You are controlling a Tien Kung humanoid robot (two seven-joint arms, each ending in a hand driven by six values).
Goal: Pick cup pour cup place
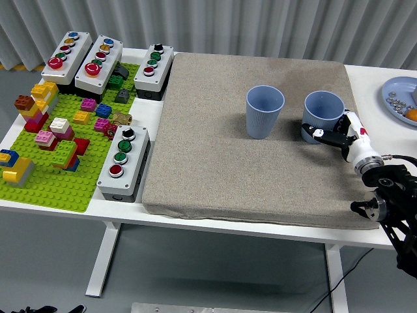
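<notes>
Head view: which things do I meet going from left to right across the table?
Green brick baseplate → grey mat → left blue cup → right blue cup → right hand → blue plate.

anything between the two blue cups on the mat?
Nothing. In the head view the strip between the left cup and the right cup is bare grey mat. The right robot hand is at the right cup's near side.

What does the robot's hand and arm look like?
Besides a bit of the left hand at the bottom edge, only the right arm shows. It is black, with chunky joints and thin cables along it. The right hand is white with black fingers and a small red mark, joined by a silver wrist ring.
</notes>
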